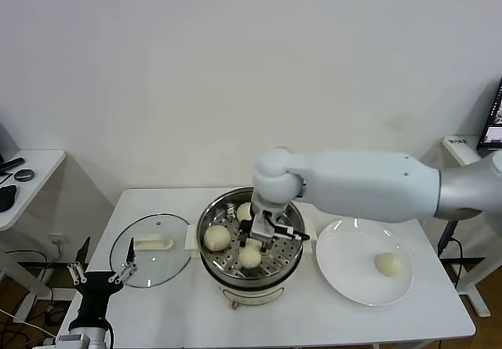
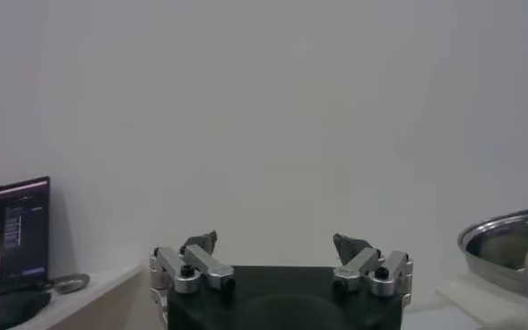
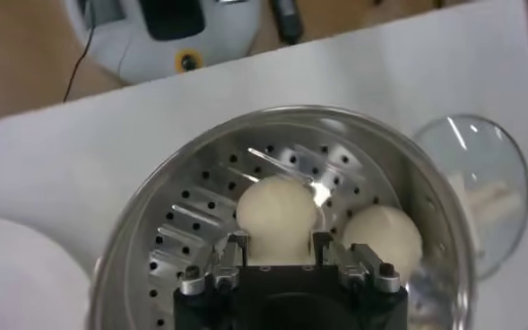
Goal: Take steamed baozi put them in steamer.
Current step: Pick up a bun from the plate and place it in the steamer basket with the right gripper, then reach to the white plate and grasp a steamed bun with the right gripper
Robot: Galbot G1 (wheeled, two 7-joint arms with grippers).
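Steamed baozi (image 1: 217, 238): 3 sit on the steamer (image 1: 292, 261) tray at mid-table, the right gripper (image 1: 263, 229) narrow around 1 being set down, 1 waits on the plate (image 1: 345, 274) near the table's right edge, and the left gripper (image 1: 100, 271), wide, idles beyond the front-left corner.

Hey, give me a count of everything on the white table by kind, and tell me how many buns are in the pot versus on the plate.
Baozi in the steamer: 3, at and, the last partly hidden by the right hand
Baozi on the plate: 1
Steamer: 1
Plate: 1
Glass lid: 1
Total: 7
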